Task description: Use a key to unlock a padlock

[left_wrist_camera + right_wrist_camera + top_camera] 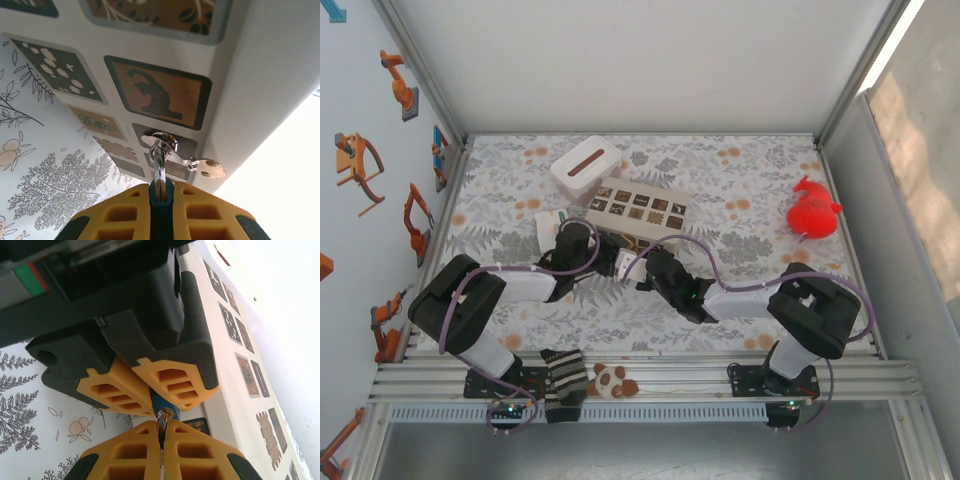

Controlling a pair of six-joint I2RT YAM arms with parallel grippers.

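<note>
Twin arms, blk + white, w/ orange-tipped tools.

Left arm [455, 300] & right arm [815, 315]: bulky blk elbow housings, white link sections, a purple cable looping along each, blk base plates bolted to alu rail. Left tool [161, 187]: yellow-orange plastic fingers w/ rectangular lattice pockets, dark teal pad strip btwn them, blk corners at outer edges. Right tool [161, 432]: same orange lattice fingers, blk outer corners. In right wrist view, left tool w/ matte blk angular finger mounts, round hole in one side, grey body above w/ green + red mark.
</note>
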